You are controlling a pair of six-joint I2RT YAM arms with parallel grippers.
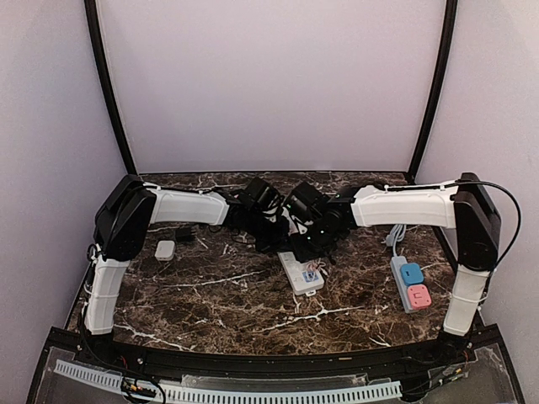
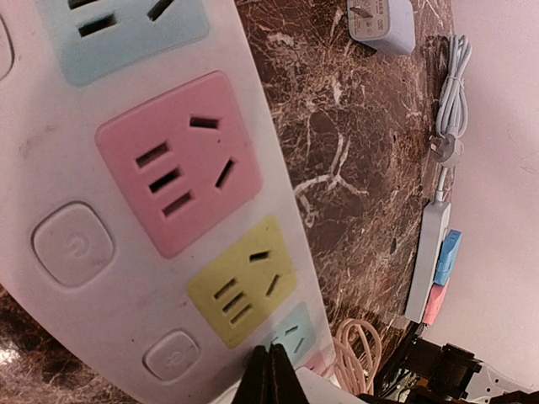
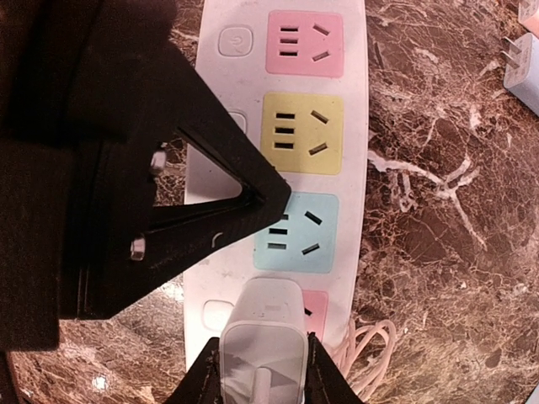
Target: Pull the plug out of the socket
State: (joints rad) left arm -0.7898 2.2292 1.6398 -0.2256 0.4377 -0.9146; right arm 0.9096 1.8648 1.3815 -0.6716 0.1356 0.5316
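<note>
The tabletop carries two power strips, a white strip and a grey strip. There are three plugs: a white plug, a blue plug and a pink plug. Two loose chargers lie there, a first adapter and a second adapter.

You have soft, even light with faint shadows; the strip looks slightly soft and bowed up close.

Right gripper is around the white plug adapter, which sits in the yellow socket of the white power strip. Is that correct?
Not quite. The right gripper is around the white plug adapter, but the yellow socket is empty. The adapter stands at the pink socket at the end of the white power strip, just past the light blue socket. The right wrist view shows it.
</note>
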